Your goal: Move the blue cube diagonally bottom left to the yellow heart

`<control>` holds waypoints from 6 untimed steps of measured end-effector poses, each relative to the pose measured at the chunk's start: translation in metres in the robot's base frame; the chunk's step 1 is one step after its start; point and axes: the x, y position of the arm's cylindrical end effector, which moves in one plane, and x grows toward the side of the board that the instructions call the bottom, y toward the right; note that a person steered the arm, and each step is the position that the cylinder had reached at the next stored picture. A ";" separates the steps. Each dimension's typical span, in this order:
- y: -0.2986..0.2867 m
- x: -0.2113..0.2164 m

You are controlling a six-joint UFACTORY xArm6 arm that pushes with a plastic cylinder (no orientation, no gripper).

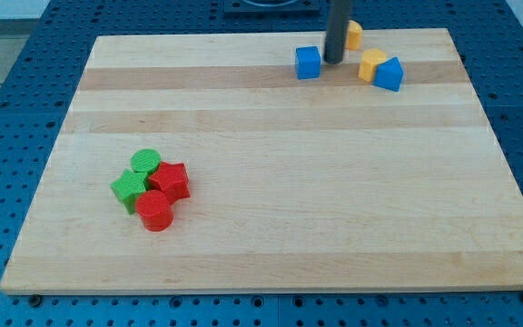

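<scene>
Bright even overhead light; soft short shadows; slight blur, no glare.

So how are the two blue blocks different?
The blue cube is boxy with flat sides; the other blue block looks wedge-like, with a peaked top. The blue cube stands alone, just to the view's left of my tip; the other blue block sits against a yellow block, further to the view's right. Both are blue and near the board's top edge.

A single dark rod (338,29) enters from the far edge of the scene, right of centre, and stands nearly upright. Its lower end, my tip (333,60), rests at the surface of the worktop (271,182), toward the far side.
</scene>
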 end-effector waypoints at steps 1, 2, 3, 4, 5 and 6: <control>-0.025 -0.001; -0.048 0.047; -0.075 0.101; -0.061 0.100; -0.007 0.095; -0.038 0.062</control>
